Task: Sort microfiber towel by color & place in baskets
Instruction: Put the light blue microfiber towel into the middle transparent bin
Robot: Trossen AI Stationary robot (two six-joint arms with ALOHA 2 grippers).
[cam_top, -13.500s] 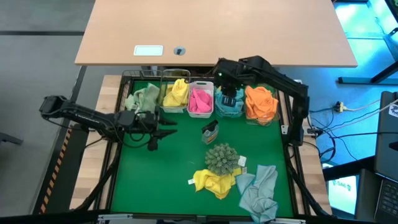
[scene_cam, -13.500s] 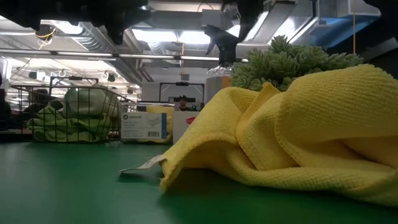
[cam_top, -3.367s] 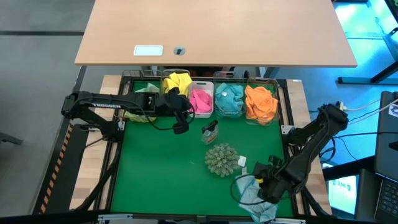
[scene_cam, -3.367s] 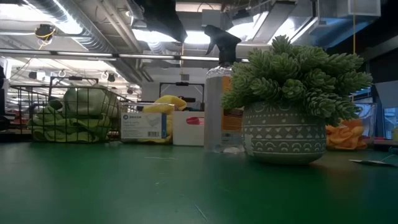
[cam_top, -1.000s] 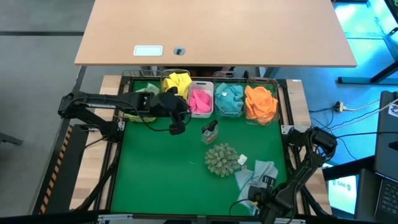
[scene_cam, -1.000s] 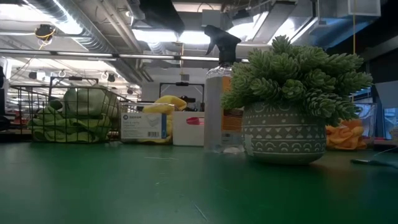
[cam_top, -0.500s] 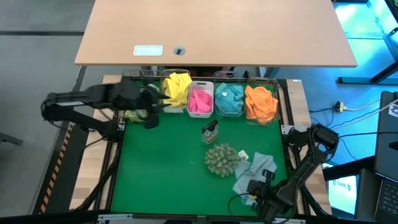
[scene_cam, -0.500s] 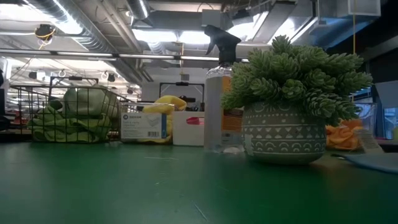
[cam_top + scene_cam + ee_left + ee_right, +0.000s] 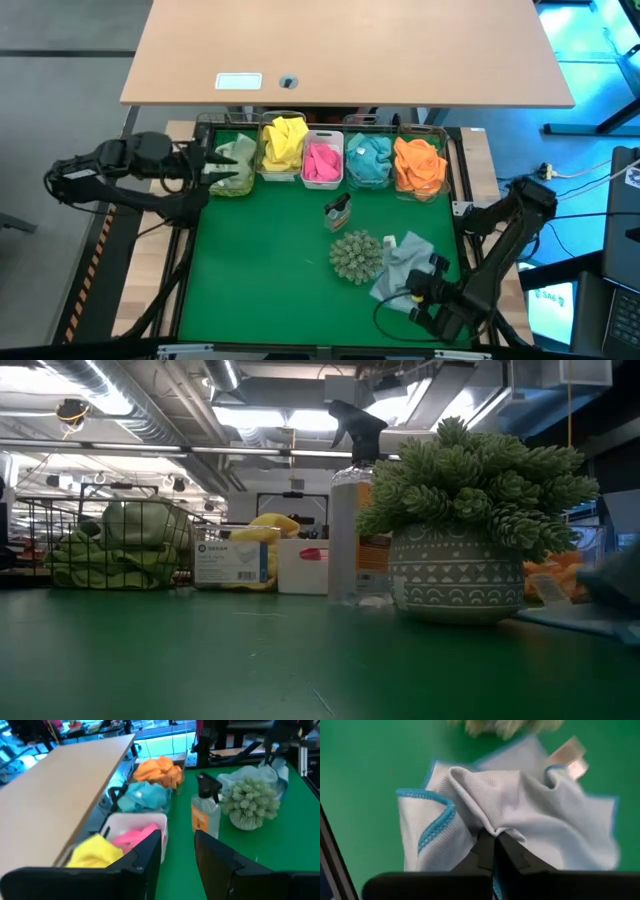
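Note:
A pale grey-blue microfiber towel [image 9: 400,263] with a blue hem lies bunched just right of the spiky plant [image 9: 355,256], and my right gripper [image 9: 425,291] is shut on its near side. It shows close up in the right wrist view [image 9: 520,815]. Five baskets stand in a row at the far edge, holding green [image 9: 232,160], yellow [image 9: 284,143], pink [image 9: 322,162], teal [image 9: 368,160] and orange [image 9: 418,166] towels. My left gripper [image 9: 205,166] hovers open by the green basket, at the table's left edge, holding nothing. My right gripper pinches a raised fold of the towel [image 9: 492,829] between its two fingertips, on the towel's near side. The fingers come in low from the table's near right. The rest of the towel spreads out beyond the fingers, its lower part on the green mat [image 9: 580,622].
A spray bottle [image 9: 338,210] stands between the baskets and the potted plant [image 9: 470,520]. A white tag [image 9: 546,588] sticks out of the towel. Bare green mat [image 9: 260,270] stretches over the left and middle of the table. Black frame rails [image 9: 470,250] border the mat.
My right gripper has drawn the grey-blue towel from the near edge toward the far edge, bunching it up beside the plant. My left gripper has swung from in front of the yellow basket toward the table's left edge, ending by the green basket.

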